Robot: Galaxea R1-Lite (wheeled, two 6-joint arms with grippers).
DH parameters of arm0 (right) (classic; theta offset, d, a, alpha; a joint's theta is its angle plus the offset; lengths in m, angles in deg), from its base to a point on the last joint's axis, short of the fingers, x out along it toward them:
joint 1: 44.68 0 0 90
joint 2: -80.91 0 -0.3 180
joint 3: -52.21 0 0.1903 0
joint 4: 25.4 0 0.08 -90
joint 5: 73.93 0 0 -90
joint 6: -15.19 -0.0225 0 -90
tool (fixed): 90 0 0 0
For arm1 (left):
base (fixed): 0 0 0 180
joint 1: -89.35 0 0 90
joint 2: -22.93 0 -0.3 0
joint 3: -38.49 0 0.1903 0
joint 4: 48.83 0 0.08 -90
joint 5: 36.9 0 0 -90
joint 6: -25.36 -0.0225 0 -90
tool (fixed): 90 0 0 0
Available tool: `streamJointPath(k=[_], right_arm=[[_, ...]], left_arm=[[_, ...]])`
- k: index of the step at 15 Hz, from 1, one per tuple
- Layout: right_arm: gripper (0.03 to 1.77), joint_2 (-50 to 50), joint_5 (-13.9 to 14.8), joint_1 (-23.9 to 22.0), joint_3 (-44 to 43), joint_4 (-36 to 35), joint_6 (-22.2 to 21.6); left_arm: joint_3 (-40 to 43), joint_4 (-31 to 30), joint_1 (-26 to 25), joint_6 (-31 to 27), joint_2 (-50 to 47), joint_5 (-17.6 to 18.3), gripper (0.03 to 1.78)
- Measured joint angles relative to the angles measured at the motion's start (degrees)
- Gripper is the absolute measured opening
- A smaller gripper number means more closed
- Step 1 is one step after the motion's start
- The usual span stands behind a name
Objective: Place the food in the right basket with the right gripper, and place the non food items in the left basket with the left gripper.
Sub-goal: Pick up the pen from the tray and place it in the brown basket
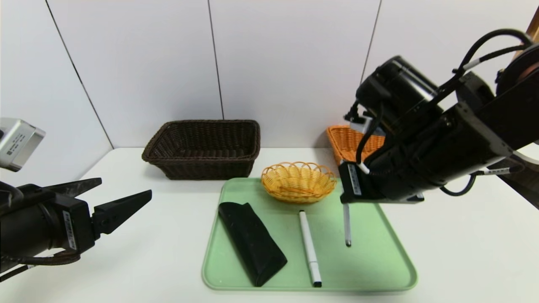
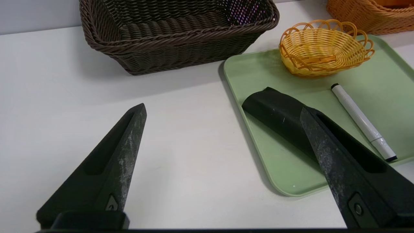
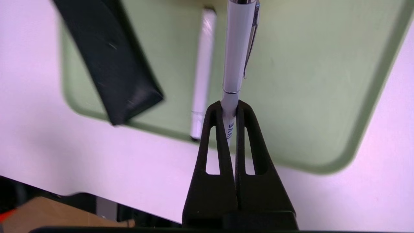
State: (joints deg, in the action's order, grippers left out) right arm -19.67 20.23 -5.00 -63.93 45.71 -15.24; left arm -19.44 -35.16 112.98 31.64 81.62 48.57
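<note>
The right arm reaches in from the right, its wrist tipped steeply down. The right gripper has its fingers pinched together around a pen. The left gripper hangs low on the left, fingers spread wide, holding nothing.

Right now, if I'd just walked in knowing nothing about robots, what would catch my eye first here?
Probably the right gripper, pinching a white pen that hangs above the green tray. On that tray lie a black case, a white marker and a small yellow basket. The left gripper hovers open over the table's left side, with a dark brown basket behind and an orange basket half hidden by the right arm.
</note>
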Motion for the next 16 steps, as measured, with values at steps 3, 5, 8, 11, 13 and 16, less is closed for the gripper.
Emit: streamJointPath(k=[3,5,8,11,13,16], right_arm=[[0.06,-0.24,0.96,0.56,-7.45,-10.53,0.99],[0.06,-1.9,1.46,0.91,-12.71,-15.85,1.94],[0.06,-5.8,1.73,1.13,-17.92,-26.47,2.56],[0.06,-10.08,1.96,1.13,-18.72,-37.72,2.65],[0.06,-13.14,2.56,1.13,-18.83,-46.37,2.76],[0.06,-18.24,3.25,1.16,-18.83,-56.5,2.97]], left_arm=[[0.77,0.07,0.01,0.0,-0.06,-0.06,1.69],[1.22,0.18,0.01,0.0,-0.06,-0.17,1.69],[2.4,0.27,0.01,-0.17,-0.45,-0.91,1.69],[3.94,0.27,0.01,-0.27,-1.17,-2.44,1.69],[5.32,0.29,0.01,-0.27,-1.83,-2.66,1.69],[6.64,0.35,-0.05,-0.28,-3.06,-3.64,1.69]])
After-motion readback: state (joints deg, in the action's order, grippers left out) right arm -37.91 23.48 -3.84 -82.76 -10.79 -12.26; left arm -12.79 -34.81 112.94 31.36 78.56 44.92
